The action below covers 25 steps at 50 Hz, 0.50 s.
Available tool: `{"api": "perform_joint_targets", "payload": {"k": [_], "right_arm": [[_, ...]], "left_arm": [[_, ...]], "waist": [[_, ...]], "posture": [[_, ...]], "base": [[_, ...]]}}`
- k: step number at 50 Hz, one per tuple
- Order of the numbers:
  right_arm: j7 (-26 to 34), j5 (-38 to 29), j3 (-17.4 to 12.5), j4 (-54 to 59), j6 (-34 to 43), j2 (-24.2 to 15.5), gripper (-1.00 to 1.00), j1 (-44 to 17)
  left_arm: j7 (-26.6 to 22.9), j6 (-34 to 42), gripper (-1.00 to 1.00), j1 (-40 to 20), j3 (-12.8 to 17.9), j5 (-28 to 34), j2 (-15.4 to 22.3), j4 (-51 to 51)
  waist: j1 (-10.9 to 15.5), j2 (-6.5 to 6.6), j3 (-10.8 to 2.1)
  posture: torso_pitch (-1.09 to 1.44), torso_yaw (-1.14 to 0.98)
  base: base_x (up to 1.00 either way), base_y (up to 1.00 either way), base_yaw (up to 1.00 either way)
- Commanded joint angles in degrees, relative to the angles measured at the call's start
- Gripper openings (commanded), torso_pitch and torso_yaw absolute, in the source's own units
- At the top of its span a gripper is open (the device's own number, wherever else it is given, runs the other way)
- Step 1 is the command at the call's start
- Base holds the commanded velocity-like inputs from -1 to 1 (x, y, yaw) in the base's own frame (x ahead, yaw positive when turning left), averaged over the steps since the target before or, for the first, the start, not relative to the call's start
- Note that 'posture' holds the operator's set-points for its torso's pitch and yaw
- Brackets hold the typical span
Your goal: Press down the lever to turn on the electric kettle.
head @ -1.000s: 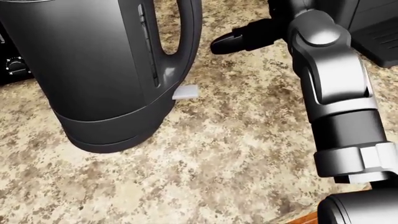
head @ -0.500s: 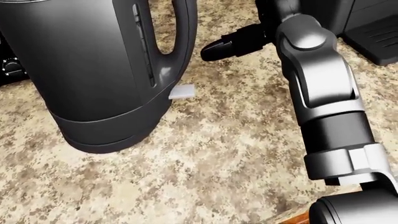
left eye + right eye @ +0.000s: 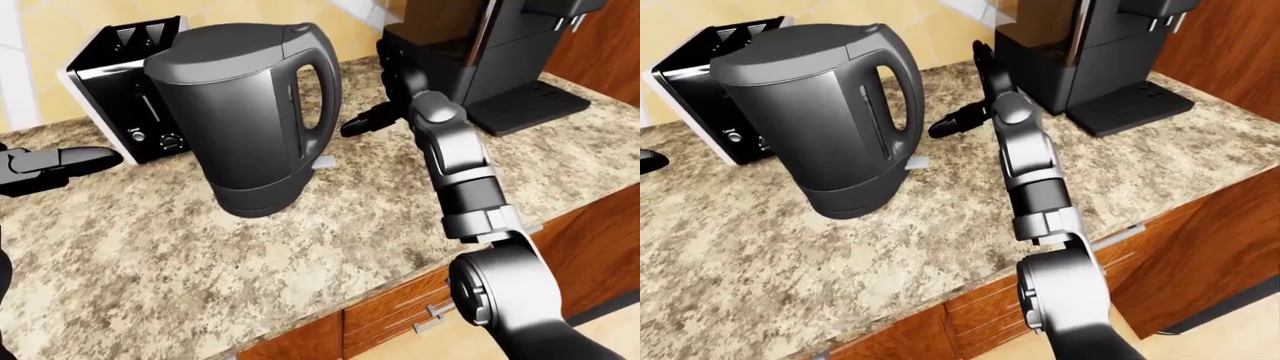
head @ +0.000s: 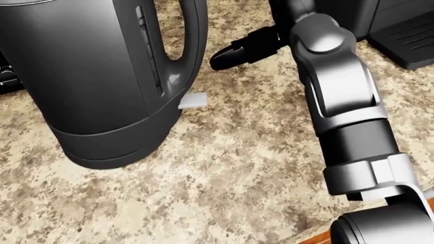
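The dark grey electric kettle (image 3: 250, 112) stands upright on the speckled stone counter (image 3: 200, 255). Its small light-grey lever (image 4: 193, 100) sticks out at the foot of the handle, level and untouched; it also shows in the left-eye view (image 3: 323, 160). My right hand (image 3: 365, 112) is open to the right of the handle, above the lever. One black finger (image 4: 230, 52) points left toward the handle without touching it. My left hand (image 3: 60, 161) lies open and empty at the left edge of the left-eye view, apart from the kettle.
A black and white toaster (image 3: 130, 90) stands behind the kettle to the left. A black coffee machine (image 3: 480, 52) stands at the upper right, close behind my right hand. The counter's edge (image 3: 400, 281) runs along the bottom right, above wooden drawers (image 3: 400, 315).
The head view has shifted a little, so the kettle sits further left. My right hand's finger has moved left and slightly down, closer to the kettle handle. The lever has not moved.
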Motion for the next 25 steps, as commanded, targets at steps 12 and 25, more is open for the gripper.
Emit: {"api": "perform_joint_targets", "payload": {"k": [12, 25], "right_arm": [[0.5, -3.6, 0.6, 1.0, -5.8, 0.5, 1.0, -2.0], [1.2, -5.7, 0.7, 1.8, -8.0, 0.5, 1.0, -1.8]], "left_arm": [[0.1, -1.6, 1.0, -0.9, 0.8, 0.2, 1.0, -1.1], [0.1, -1.4, 1.0, -0.8, 0.8, 0.2, 0.9, -1.5]], "waist": [[0.0, 0.28, -1.53], [0.2, 0.27, -1.44]], "posture": [[0.0, 0.0], [0.0, 0.0]], "base": [[0.0, 0.0, 0.0], [0.0, 0.0, 0.0]]}}
